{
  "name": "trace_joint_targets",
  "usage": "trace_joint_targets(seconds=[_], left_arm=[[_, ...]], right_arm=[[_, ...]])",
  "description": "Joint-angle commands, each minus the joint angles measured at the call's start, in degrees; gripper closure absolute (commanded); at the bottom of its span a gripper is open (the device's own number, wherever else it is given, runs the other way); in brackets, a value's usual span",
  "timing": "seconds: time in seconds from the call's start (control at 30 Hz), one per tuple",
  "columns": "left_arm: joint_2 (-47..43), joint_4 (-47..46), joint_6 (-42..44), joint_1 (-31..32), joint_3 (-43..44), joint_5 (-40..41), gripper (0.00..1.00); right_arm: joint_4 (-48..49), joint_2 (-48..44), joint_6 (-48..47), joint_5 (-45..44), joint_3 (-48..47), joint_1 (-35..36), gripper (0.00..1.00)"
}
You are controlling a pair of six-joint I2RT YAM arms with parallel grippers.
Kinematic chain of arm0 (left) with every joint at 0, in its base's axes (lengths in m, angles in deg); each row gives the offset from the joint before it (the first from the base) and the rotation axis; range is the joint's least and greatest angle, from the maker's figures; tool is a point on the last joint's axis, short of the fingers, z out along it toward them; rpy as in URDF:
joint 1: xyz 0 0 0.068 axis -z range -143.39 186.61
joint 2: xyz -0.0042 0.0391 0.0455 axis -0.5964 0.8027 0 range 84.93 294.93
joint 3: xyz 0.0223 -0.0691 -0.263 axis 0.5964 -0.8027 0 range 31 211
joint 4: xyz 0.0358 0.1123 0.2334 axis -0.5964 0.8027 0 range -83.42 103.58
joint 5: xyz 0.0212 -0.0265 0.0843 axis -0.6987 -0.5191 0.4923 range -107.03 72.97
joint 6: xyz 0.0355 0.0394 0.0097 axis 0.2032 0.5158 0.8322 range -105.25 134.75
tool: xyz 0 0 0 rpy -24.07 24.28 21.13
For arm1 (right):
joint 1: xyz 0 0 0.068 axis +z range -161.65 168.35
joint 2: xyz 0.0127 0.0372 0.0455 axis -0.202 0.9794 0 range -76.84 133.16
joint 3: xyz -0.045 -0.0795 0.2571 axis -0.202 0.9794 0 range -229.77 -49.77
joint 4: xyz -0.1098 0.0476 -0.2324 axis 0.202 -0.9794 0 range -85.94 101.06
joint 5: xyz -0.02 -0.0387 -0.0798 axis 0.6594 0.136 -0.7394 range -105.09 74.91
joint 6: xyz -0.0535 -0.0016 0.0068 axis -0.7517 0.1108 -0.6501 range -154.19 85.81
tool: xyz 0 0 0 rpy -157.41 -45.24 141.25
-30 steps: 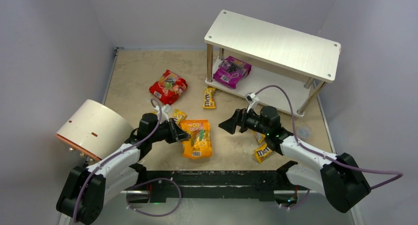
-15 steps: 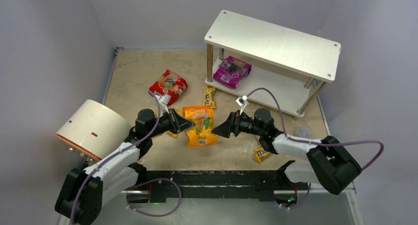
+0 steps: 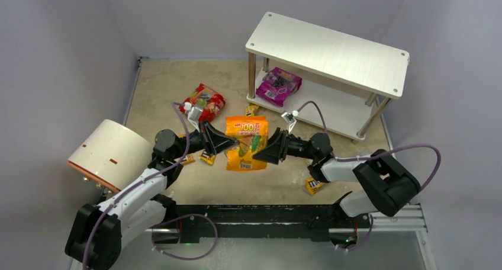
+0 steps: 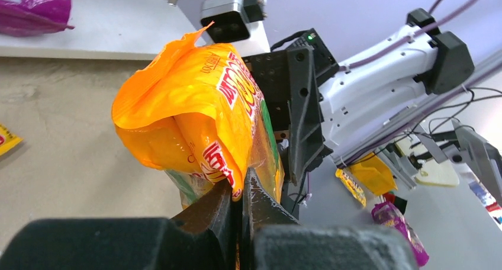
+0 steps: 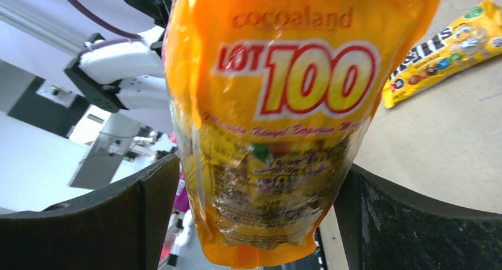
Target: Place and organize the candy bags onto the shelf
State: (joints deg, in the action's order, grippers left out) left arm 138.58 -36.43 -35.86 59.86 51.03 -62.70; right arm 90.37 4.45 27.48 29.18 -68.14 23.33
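Left pincer [image 3: 227,145], seen from the top camera, is clamped narrow on one side edge of the orange candy bag [image 3: 245,141]. The bag is lifted off the desk [image 3: 160,86] with its printed front toward the camera. The right pincer [image 3: 267,153] stands wide at the bag's opposite edge, facing the left one, so the bag hangs between the two. Beyond the left pincer the red bag [image 3: 203,102] lies on the desk. Beyond the right pincer stands the shelf [image 3: 328,51], with the purple bag [image 3: 278,83] on its lower board. A yellow M&M's packet [image 3: 315,185] lies on the desk behind the right pincer, beside its arm. Well behind the left pincer a white-and-tan cylinder [image 3: 109,154] lies on its side.

From the left wrist, the left pincer [image 4: 240,193] has its two fingers pressed together on the bag's lower edge, and the orange candy bag [image 4: 195,116] bulges upward above them. Just past the bag stands the right pincer [image 4: 302,122], black and upright. Far ahead to the left, the purple bag [image 4: 29,6] rests on the shelf [image 4: 118,27].

From the right wrist, the right pincer [image 5: 257,175] is spread wide, with the orange candy bag [image 5: 278,104] filling the gap between its dark fingers [image 5: 151,217]. I cannot tell whether they touch it. A yellow M&M's packet [image 5: 444,51] lies on the desk [image 5: 444,151] off to the right.
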Motion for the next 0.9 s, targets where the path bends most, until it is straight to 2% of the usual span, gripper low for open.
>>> trace_joint_targets(seconds=[0.0,0.13,0.2,0.3,0.37,0.4,0.43,0.47,0.5,0.53,0.6,0.77,0.87], left_arm=[[-1.9,-9.99,-0.52,0.56,2.47,-2.82,1.0],[-1.61,-8.91,0.01,0.57,2.3,-2.91,1.0],[-1.62,-8.28,0.27,0.57,2.02,-2.85,1.0],[-1.94,-6.55,1.25,0.57,2.0,-2.57,1.0],[-2.29,-3.56,2.39,0.57,2.54,-1.46,0.99],[-2.51,-0.15,4.14,0.57,3.53,-0.64,0.85],[-2.78,4.57,6.47,0.57,4.84,0.62,0.63],[-3.03,11.29,9.69,0.57,6.3,2.61,0.33],[-3.64,17.5,12.82,0.57,8.13,5.12,0.18],[-4.25,23.99,15.64,0.57,9.83,9.48,0.14],[-5.58,31.15,17.83,0.57,11.87,16.35,0.11],[-8.44,40.36,16.4,0.57,13.25,34.95,0.07],[-8.89,44.91,15.81,0.57,13.79,41.48,0.05]], right_arm=[[15.07,0.7,6.95,3.76,-2.03,0.56,0.07],[14.71,-0.51,7.39,3.36,-2.91,0.61,0.14],[12.73,-1.64,6.69,3.06,-3.23,0.69,0.22],[8.1,-4.11,4.45,1.13,-3.37,0.7,0.48],[-0.89,-7.13,1.26,-0.92,-3.89,0.7,0.63],[-5.76,-8.96,-1.06,-2.78,-4.21,0.7,0.7],[-12.46,-11.04,-4.07,-5.26,-4.62,0.68,0.75],[-19.67,-13.43,-7.57,-8.45,-5.27,0.65,0.77],[-27.37,-15.78,-10.83,-12.34,-6.11,0.65,0.78],[-36.36,-18.42,-13.97,-17.11,-7.29,0.7,0.79],[-49.68,-22.9,-18.62,-25.12,-9.26,0.66,0.81],[-66.32,-32.58,-17.87,-41.7,-10.56,0.46,0.85],[-75.02,-34.69,-16.75,-49.93,-12.9,0.13,0.84]])
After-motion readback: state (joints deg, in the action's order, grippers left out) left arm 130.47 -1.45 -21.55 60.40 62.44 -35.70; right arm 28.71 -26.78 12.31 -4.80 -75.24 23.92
